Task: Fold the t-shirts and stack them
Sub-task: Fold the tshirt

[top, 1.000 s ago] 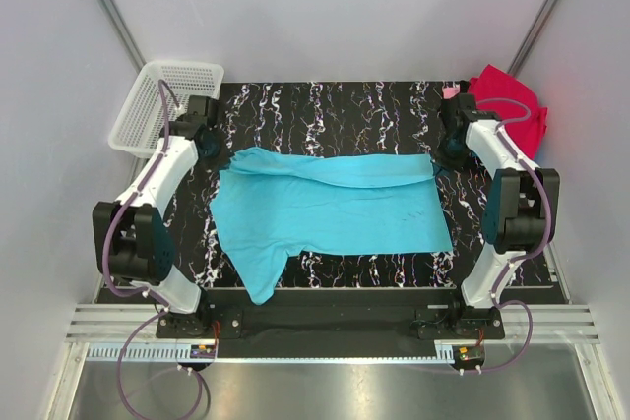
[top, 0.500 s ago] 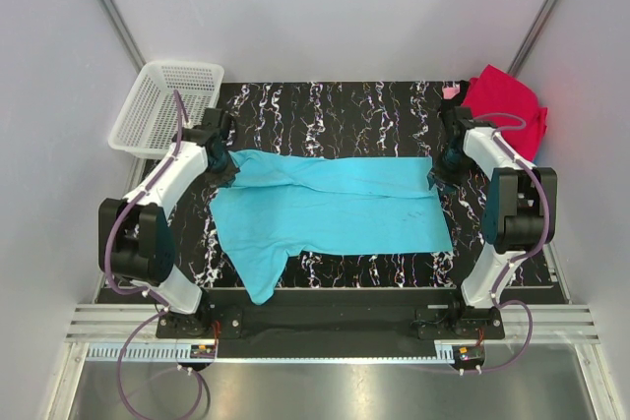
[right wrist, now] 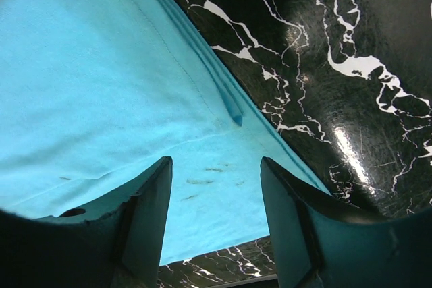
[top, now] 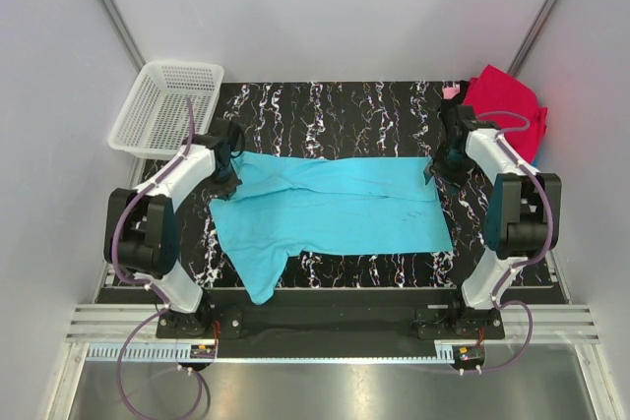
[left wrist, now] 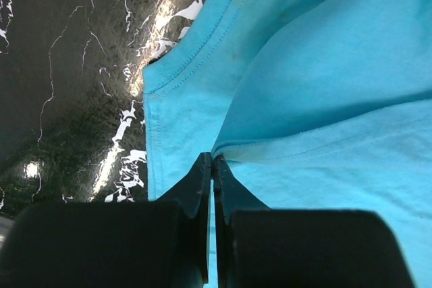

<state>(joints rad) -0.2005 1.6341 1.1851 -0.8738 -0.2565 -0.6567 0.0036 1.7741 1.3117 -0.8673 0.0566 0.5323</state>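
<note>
A turquoise-blue t-shirt (top: 335, 209) lies spread on the black marbled table (top: 345, 105), its far part folded toward the front. My left gripper (top: 228, 182) is at the fold's left end. In the left wrist view its jaws (left wrist: 213, 158) are shut, with the folded edge of the t-shirt (left wrist: 324, 65) running into the tips. My right gripper (top: 434, 172) hangs over the shirt's far right corner. In the right wrist view it (right wrist: 216, 161) stands open, the cloth (right wrist: 88, 85) flat below and nothing between the fingers. A crimson red t-shirt (top: 507, 105) lies heaped at the back right.
A white mesh basket (top: 162, 105) stands at the back left corner, just behind the left arm. A bit of pink cloth (top: 451, 91) shows beside the red heap. One sleeve (top: 258, 277) hangs toward the table's front edge.
My right gripper has opened and let go of the shirt's right corner. My left gripper, still shut, has come forward from beside the basket, bringing the fold's left end down.
</note>
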